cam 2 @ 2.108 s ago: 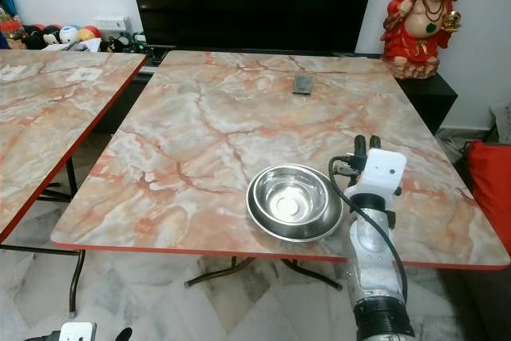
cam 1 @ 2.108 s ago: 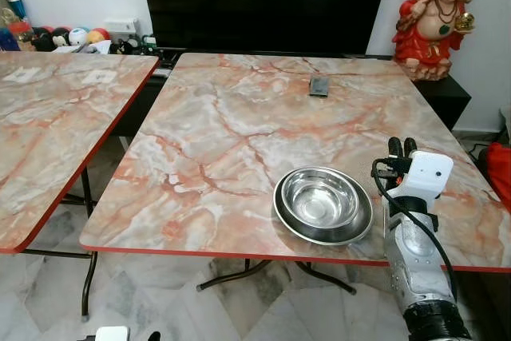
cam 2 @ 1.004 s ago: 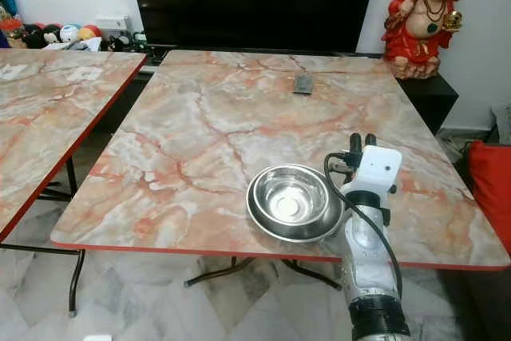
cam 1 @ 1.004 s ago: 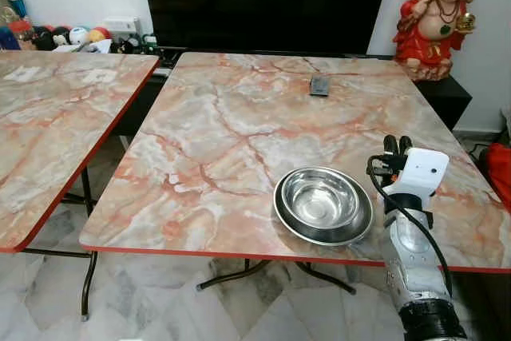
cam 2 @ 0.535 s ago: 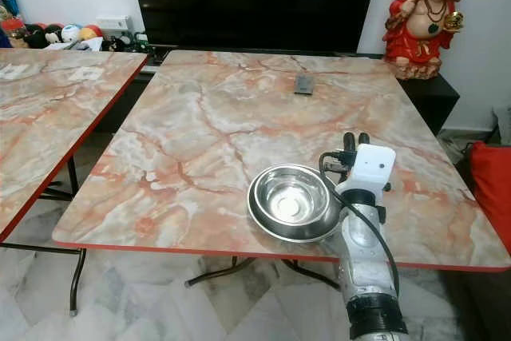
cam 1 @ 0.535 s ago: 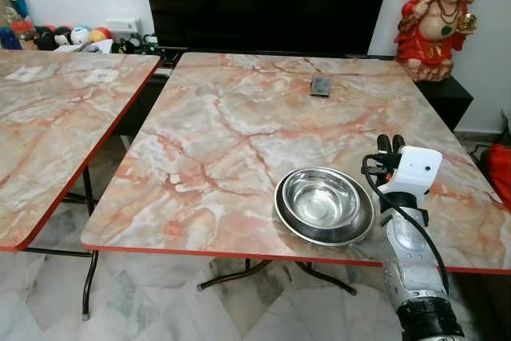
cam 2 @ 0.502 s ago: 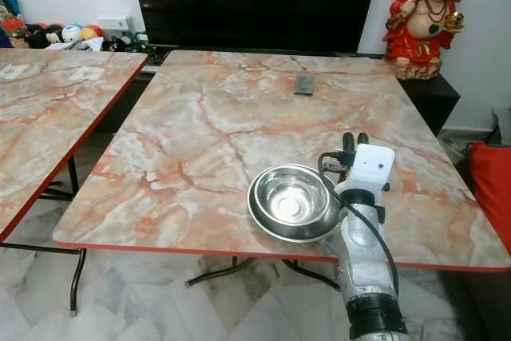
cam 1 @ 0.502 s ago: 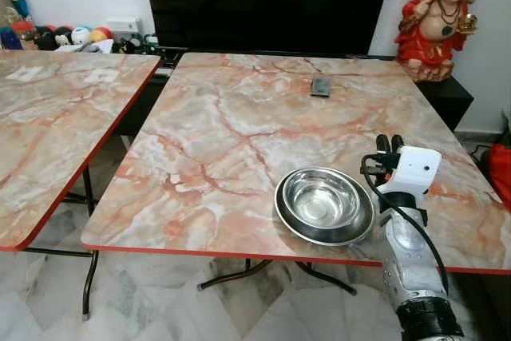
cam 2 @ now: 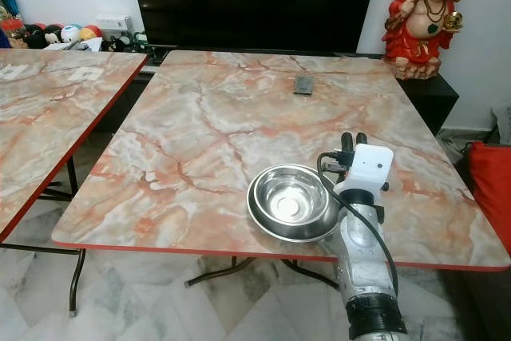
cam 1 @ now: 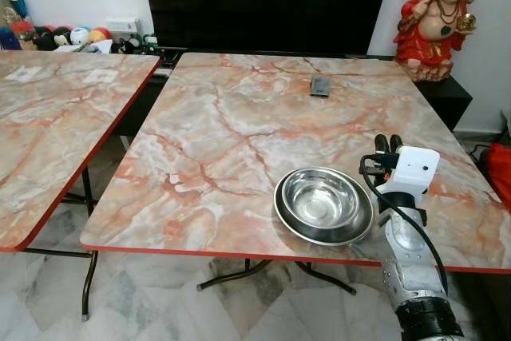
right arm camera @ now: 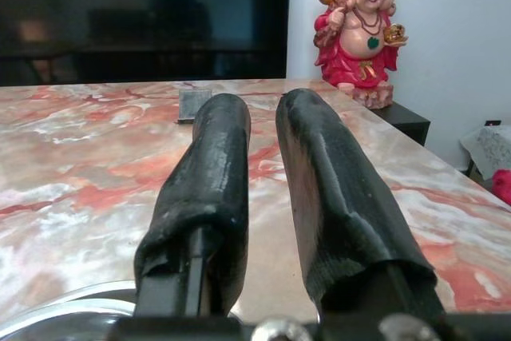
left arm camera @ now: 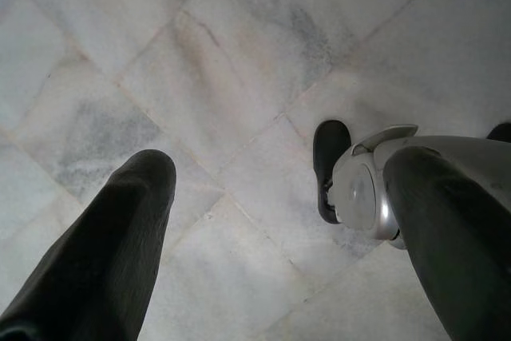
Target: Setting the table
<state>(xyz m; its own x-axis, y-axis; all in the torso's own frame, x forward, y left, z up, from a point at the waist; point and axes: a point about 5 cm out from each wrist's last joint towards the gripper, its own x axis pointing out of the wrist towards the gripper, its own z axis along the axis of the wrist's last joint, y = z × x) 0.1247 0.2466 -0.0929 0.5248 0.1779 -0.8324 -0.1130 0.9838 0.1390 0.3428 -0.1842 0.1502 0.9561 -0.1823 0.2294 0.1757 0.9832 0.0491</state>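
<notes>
Marble-patterned table (cam 1: pixel 239 125) with a red edge, seen from the head camera. A steel bowl (cam 1: pixel 322 200) sits nested in a steel plate (cam 1: pixel 351 233) near the table's front edge, toward five o'clock of the tabletop's middle. Right gripper (cam 1: pixel 388 144) hovers over the table just beside the plate's rim, at about three o'clock of the bowl, its silver arm rising from below the front edge and a white camera housing behind the fingers. In the right wrist view the two black fingers (right arm camera: pixel 215 189) lie nearly together, a narrow gap between them, holding nothing; the plate's rim shows as a pale curve under them. A small dark flat object (cam 1: pixel 319 86), too small to identify, lies on the far part of the table at about twelve o'clock of the bowl. A red and gold laughing figurine (cam 1: pixel 435 17) stands on a dark cabinet beyond the table's far right corner. A large dark screen (cam 1: pixel 263 1) backs the table. A second table (cam 1: pixel 56 125) of the same pattern stands to the left, apart from the first. Left gripper (left arm camera: pixel 279 221) hangs over pale marble floor tiles (left arm camera: pixel 239 61), fingers spread wide, with a robot foot below.
</notes>
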